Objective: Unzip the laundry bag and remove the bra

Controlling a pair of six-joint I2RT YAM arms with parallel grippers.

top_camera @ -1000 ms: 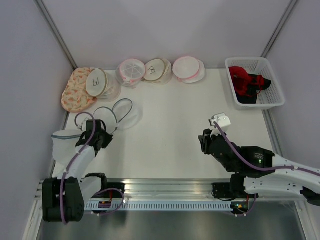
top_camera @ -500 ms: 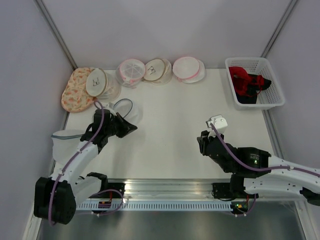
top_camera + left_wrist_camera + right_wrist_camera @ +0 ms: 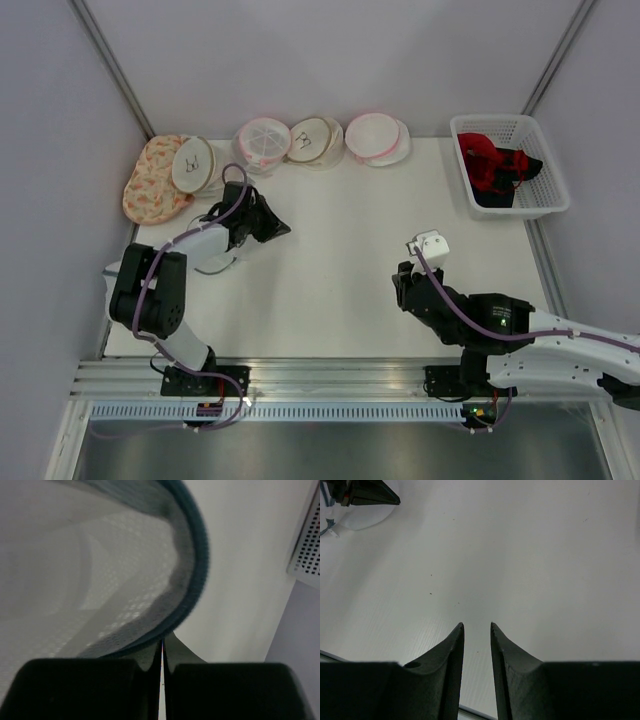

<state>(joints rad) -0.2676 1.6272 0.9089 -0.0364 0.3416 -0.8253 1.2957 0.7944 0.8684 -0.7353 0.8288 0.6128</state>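
The white mesh laundry bag (image 3: 95, 575) with a dark teal rim (image 3: 196, 565) fills the left wrist view. In the top view it lies mostly under my left arm, with a part (image 3: 232, 258) showing. My left gripper (image 3: 282, 229) is shut, and in its own view (image 3: 162, 642) the fingertips touch the rim's outer edge. I cannot tell if anything is pinched between them. The bra is hidden. My right gripper (image 3: 400, 283) hovers open and empty over bare table (image 3: 476, 626). Its view shows the left gripper (image 3: 367, 494) and the bag (image 3: 357, 520) far off.
A white basket (image 3: 545, 205) with red and black garments stands at the back right; its wall shows in the left wrist view (image 3: 307, 540). A floral bag (image 3: 150, 190) and several round mesh bags (image 3: 315, 140) line the back. Another white mesh piece (image 3: 125, 272) lies at the left edge.
My left arm has swung from the near left out over the laundry bag, with its gripper now at the bag's right rim. The right gripper has drifted slightly towards me.
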